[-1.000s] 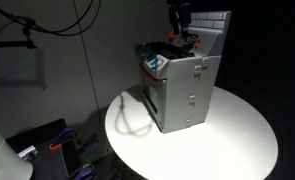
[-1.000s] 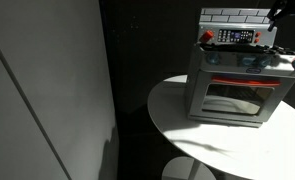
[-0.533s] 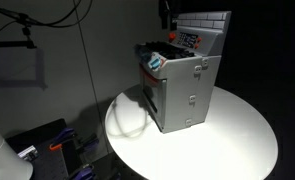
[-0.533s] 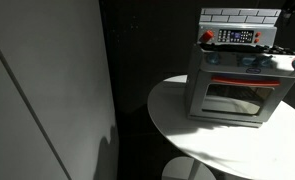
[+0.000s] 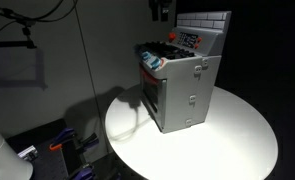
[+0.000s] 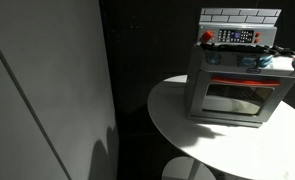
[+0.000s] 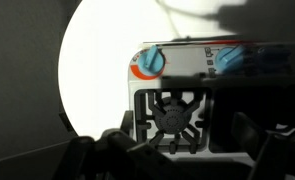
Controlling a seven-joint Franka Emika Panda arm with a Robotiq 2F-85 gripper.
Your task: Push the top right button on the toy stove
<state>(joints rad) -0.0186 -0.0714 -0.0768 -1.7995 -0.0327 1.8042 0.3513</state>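
A round white table [image 5: 237,140] fills the lower middle of the frame in both exterior views [image 6: 187,130], bright against a very dark room, and from the wrist camera its top [image 7: 97,60] shows as a pale disc taking up the upper left. On it stands the grey plastic box-shaped toy stove [image 5: 187,95], upright, towards the back of the table top. In an exterior view it sits at the right of the frame [image 6: 232,95] with its front door facing the camera. Its white brick-pattern back panel [image 5: 202,20] rises behind the cooktop. The dark robot gripper [image 5: 163,12] hangs at the top edge of the frame, above the stove and clear of it, up and left of the brick panel. From the wrist camera I look straight down on the stove [image 7: 177,75]. A black burner grate [image 7: 177,115] lies in the middle. The gripper's fingers [image 7: 115,148] are dark blurred shapes at the lower left and lower right, spread apart with nothing between them but the view of the grate. A small blue knob [image 6: 208,37] sits on the stove's top left corner.
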